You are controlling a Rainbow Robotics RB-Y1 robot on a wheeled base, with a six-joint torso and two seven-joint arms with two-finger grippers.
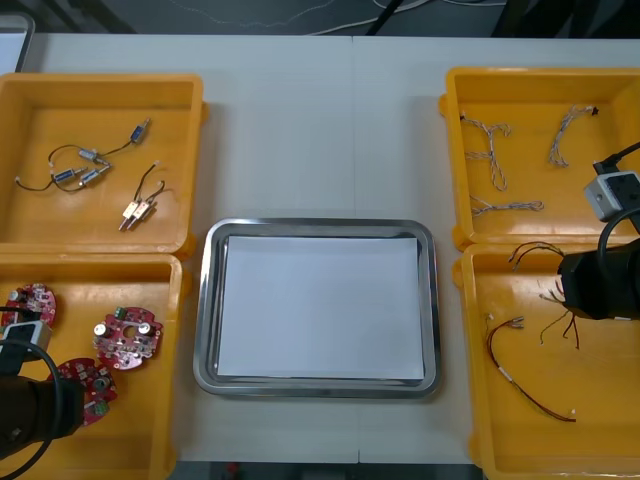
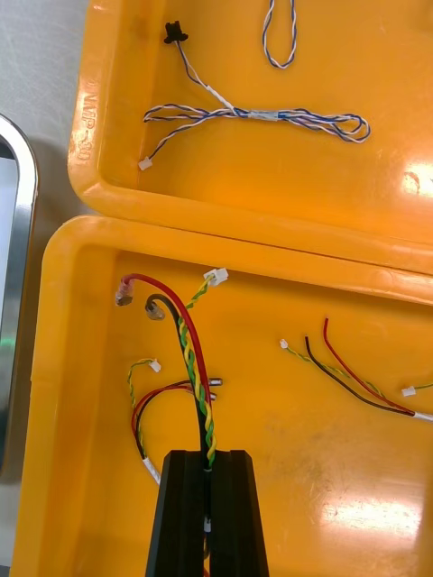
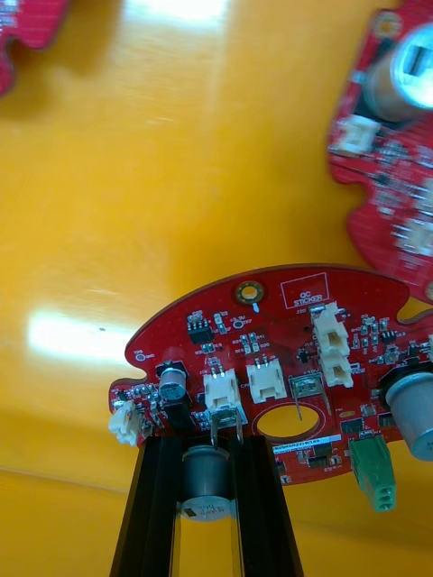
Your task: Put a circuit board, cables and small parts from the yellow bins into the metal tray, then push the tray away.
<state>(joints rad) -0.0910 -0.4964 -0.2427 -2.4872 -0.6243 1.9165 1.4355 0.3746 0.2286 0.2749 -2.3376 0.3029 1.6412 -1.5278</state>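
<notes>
Left gripper (image 3: 209, 444) is clamped on circuit board (image 3: 271, 320) over the left yellow bin (image 3: 135, 180), 8 o'clock of the metal tray (image 1: 207, 300). Right gripper (image 2: 209, 455) is pinched tight on red and yellow cable (image 2: 190, 347) in the right yellow bin (image 2: 316, 487), at 3 o'clock.

Table (image 1: 320, 130) bears four yellow bins (image 1: 60, 120), metal tray (image 1: 320, 226).

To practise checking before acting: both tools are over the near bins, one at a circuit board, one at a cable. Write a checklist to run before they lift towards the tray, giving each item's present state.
1. Left tool shut on the circuit board: ok.
2. Right tool shut on the red and yellow cable: ok.
3. Metal tray ready, white inside bare: ok.
4. Second cable lies apart from the held one: ok.
5. Held cable free of tangles near the fingers: cannot tell.
</notes>
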